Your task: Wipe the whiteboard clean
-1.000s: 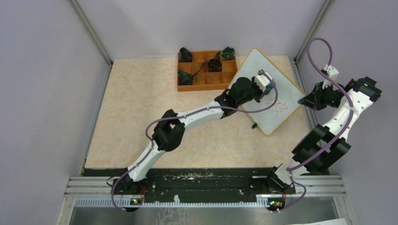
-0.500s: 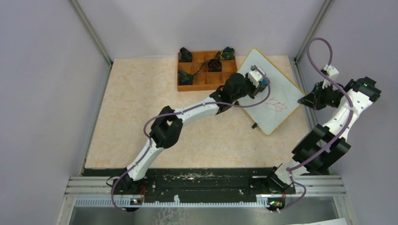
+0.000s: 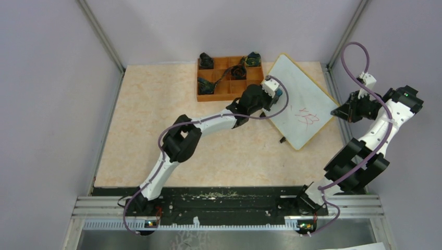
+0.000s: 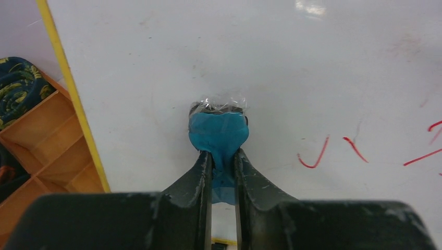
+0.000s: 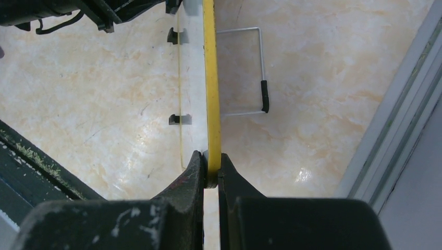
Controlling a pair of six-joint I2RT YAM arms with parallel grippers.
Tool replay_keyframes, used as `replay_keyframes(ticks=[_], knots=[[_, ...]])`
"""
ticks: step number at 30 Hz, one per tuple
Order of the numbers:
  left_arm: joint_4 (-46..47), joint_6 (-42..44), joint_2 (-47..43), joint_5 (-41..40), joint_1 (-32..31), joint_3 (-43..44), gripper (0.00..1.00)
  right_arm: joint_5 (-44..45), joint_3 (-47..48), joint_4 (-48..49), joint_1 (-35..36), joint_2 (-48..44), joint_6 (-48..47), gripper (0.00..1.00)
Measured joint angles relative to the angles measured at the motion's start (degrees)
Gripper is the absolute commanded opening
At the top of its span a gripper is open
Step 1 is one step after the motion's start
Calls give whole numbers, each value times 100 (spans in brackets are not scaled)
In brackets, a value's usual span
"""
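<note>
The whiteboard (image 3: 307, 88) lies at 2 o'clock on the table (image 3: 156, 130), its edge pinched by the right gripper (image 5: 210, 165); the left gripper (image 4: 223, 156) clamps a blue pad (image 4: 219, 133) against it. Red marks (image 4: 355, 149) sit at 3 o'clock of the pad; a short stroke could miss them.

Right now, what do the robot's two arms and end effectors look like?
The left arm and right arm are white tubular links with chunky black joints, each trailed by a purple cable. A green light glows on the right one. The left end effector and right end effector have two dark, scuffed, tapering fingers.
</note>
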Motion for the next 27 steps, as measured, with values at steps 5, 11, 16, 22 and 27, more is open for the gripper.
replay_keyframes(ticks=[5, 11, 16, 22, 27], knots=[[57, -55, -4, -256, -328, 0, 2, 107, 0, 61, 0, -4, 4, 0], [107, -269, -87, -262, -756, -7, 2, 131, 0, 68, 0, -13, 15, 0], [328, -577, -203, 140, -1150, -227, 2, -26, -31, 4, 13, -28, -9, 0], [428, -649, -275, 315, -1268, -573, 1, -136, -50, -20, 98, -55, -98, 0], [426, -651, -358, 444, -1012, -763, 1, -179, -74, 0, 114, -55, -109, 0]])
